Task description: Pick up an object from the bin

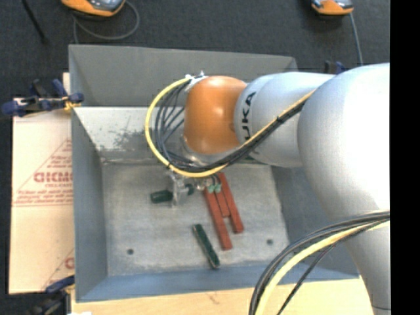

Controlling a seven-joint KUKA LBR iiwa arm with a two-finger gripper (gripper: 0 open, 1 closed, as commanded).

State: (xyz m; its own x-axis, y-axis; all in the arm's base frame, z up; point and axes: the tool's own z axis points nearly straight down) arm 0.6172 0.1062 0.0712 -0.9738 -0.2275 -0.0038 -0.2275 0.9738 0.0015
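Down near the middle of the bin floor with the gripper — how far open, impossible to tell. Just beside it, toward the left wall, a small dark green block. Toward the right wall, red-orange sticks lying together; nearer the front edge — a dark green stick.

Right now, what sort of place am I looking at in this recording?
Probably a robotics lab's bin-picking test cell: a white KUKA arm with an orange wrist cover hangs over a grey metal bin holding loose reddish-brown sticks and a dark green flat bar.
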